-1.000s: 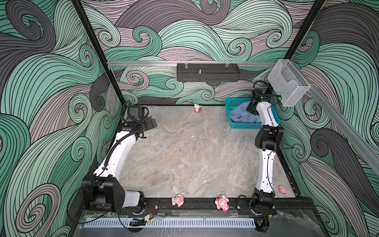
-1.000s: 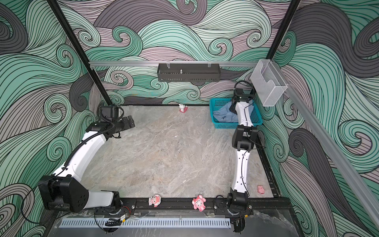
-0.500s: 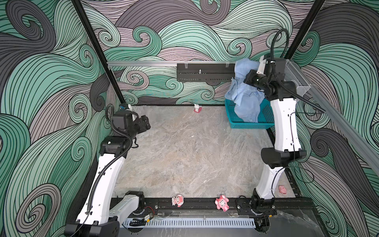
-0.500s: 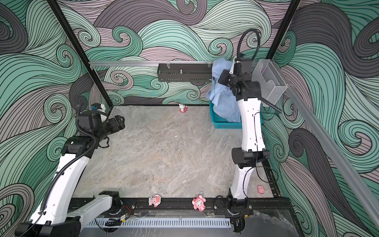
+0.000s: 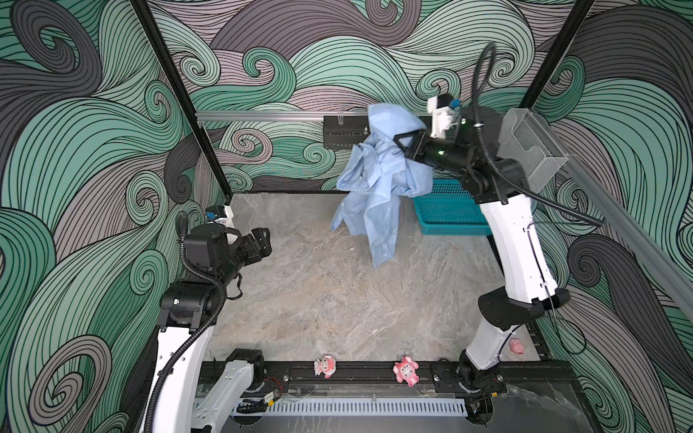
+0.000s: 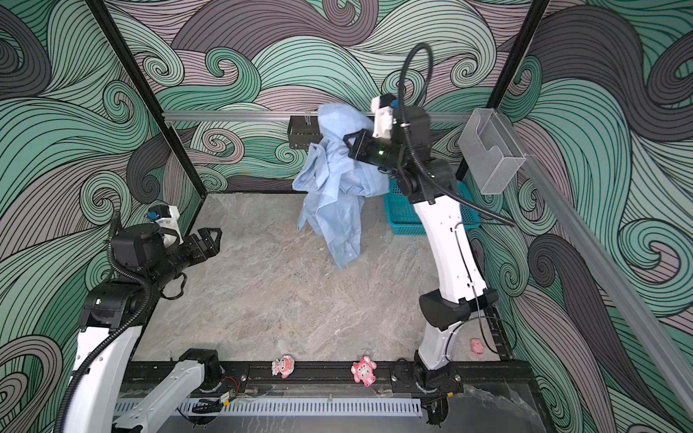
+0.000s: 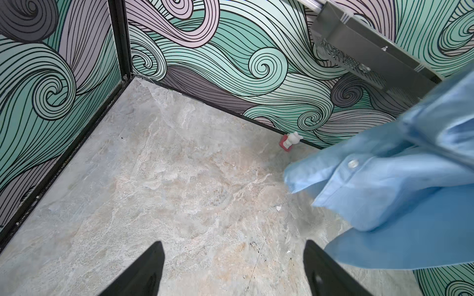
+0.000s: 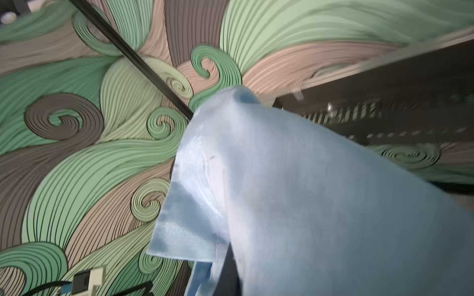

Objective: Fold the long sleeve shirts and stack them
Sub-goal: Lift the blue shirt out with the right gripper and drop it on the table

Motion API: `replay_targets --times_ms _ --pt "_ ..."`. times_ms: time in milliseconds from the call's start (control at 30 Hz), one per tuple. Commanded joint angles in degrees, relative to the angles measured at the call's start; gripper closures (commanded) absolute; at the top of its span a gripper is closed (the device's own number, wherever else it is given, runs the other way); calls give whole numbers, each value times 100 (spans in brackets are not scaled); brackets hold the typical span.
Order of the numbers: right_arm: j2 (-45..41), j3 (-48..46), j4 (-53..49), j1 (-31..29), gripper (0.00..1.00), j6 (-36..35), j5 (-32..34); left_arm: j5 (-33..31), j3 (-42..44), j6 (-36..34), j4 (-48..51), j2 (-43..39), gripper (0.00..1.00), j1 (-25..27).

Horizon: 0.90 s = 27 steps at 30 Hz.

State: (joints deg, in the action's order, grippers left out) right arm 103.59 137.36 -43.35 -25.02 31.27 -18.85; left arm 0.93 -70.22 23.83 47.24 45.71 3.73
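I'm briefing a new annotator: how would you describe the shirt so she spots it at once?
Look at the far right corner of the marble table, where the teal basket stands. Just left of it the right gripper, shut, holds a bunched light blue shirt that hangs down. It is the only cloth here, soft and pale beside the rigid basket.

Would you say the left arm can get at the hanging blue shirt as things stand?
Probably yes: the left tool stands open, facing the shirt, with only bare table between them; the right tool holds it aloft.
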Motion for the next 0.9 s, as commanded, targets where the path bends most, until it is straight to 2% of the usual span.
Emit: replay_targets --times_ms 0,133,267,333,400,500,667,733,767,833,867 --pt "-88 -848 770 -442 100 367 -216 73 80 69 411 -155 13 23" --pt "-48 -1611 1404 -951 100 710 -239 45 164 36 574 -299 9 23" --pt "287 -1444 1815 -1377 100 1154 -504 -86 193 -18 715 -407 6 23" --pt "372 -1472 1976 -1447 100 1364 -608 -102 192 -44 767 -436 5 23" --pt "276 -1887 2168 -1422 100 1512 -567 -102 208 -46 803 -456 5 22" --pt "-145 -3107 2463 -1214 100 1547 -225 -38 259 -45 868 -468 5 23" --pt "-637 -5399 2718 -540 98 1732 152 187 440 -11 935 -469 6 21" --pt "-666 -6014 2626 -352 91 1567 242 311 535 -2 969 -432 9 18" --pt "-657 -6221 2394 -255 83 1458 363 394 603 -2 1000 -399 10 23" --pt "-765 -6536 2064 -132 53 1255 498 557 774 20 1051 -357 11 23" --pt "-910 -6566 1776 -118 45 1088 785 636 880 29 1091 -353 12 21"
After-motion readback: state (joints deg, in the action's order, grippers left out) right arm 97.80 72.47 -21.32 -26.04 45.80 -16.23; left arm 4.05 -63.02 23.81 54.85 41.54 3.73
